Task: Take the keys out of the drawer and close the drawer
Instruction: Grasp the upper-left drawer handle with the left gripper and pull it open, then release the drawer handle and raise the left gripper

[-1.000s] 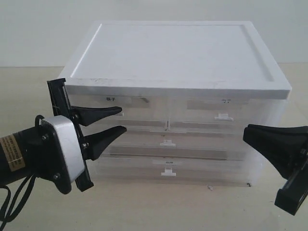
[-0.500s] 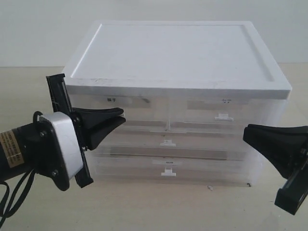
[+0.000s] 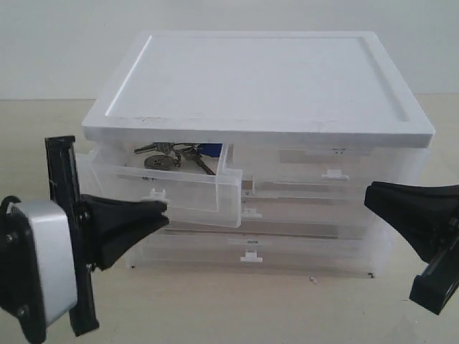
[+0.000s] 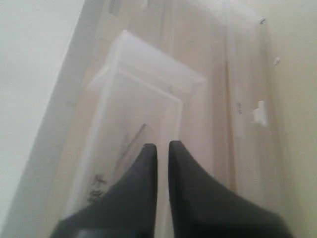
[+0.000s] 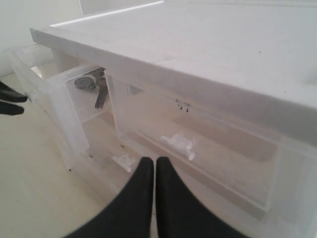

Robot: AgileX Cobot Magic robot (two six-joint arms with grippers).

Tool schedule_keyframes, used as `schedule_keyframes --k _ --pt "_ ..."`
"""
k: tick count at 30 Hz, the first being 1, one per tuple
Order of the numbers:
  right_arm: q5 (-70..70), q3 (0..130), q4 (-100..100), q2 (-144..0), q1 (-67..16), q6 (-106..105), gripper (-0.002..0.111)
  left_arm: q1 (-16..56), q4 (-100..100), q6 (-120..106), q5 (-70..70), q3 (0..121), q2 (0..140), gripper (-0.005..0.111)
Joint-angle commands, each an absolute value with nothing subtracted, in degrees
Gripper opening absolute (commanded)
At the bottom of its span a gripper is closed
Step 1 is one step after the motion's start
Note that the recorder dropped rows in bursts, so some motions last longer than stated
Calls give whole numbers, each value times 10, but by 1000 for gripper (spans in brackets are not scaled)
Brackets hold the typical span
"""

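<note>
The upper-left half-width drawer [image 3: 179, 193] stands pulled out of the white cabinet [image 3: 258, 79]. Inside it lie the silver keys [image 3: 176, 156] with a blue fob [image 3: 209, 149]; the right wrist view also shows the keys [image 5: 94, 85] in the drawer [image 5: 62, 106]. My left gripper [image 3: 165, 207] is at the drawer's front, just under the white tab handle [image 3: 154, 193]. Its jaws are nearly together on the handle, and its fingers [image 4: 143, 163] sit below the black label characters. My right gripper [image 3: 370, 196] hangs shut and empty in front of the cabinet's right side [image 5: 154, 161].
The other half-width drawer [image 3: 330, 172] and two full-width drawers [image 3: 251, 247] below are pushed in, each with a small white tab. The cabinet stands on a beige table [image 3: 229, 308] with a pale wall behind.
My left gripper closed at the handle and drew back toward the camera. The drawer slid out with it and the keys came into sight. The right arm stayed still.
</note>
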State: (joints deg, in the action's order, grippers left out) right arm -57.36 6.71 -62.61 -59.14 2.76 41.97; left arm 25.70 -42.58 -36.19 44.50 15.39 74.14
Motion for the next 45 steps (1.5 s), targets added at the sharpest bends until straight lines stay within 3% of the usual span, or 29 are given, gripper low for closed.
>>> schedule_keyframes --k 1,4,7,11,14,16,22,27,33,39,41,45 --pt "-574 71 -623 -595 29 414 0 261 -540 -239 425 144 695 5" --pt "-574 71 -623 -595 29 414 0 261 -585 -201 439 144 684 5" --pt "-574 71 -623 -595 29 414 0 261 -550 -125 551 144 684 7" --pt "-574 71 -623 -595 29 414 0 261 -548 9 579 179 684 29" --pt "-574 71 -623 -595 29 414 0 261 -597 205 502 236 684 41" --pt "-574 71 -623 -595 29 414 0 261 -690 362 448 288 684 43" --pt "-574 71 -622 -595 29 414 0 261 -858 623 492 410 684 43" --pt "-574 71 -622 -595 29 414 0 304 -999 844 292 504 684 43" --pt "-572 71 -620 -595 29 414 0 322 -999 827 288 573 684 43" --pt "-572 71 -621 -595 29 413 0 326 -919 548 222 607 690 43" --pt "-572 71 -621 -595 29 413 0 326 -829 473 150 607 695 43" --pt "-572 71 -621 -595 29 413 0 326 -666 374 -183 653 707 41"
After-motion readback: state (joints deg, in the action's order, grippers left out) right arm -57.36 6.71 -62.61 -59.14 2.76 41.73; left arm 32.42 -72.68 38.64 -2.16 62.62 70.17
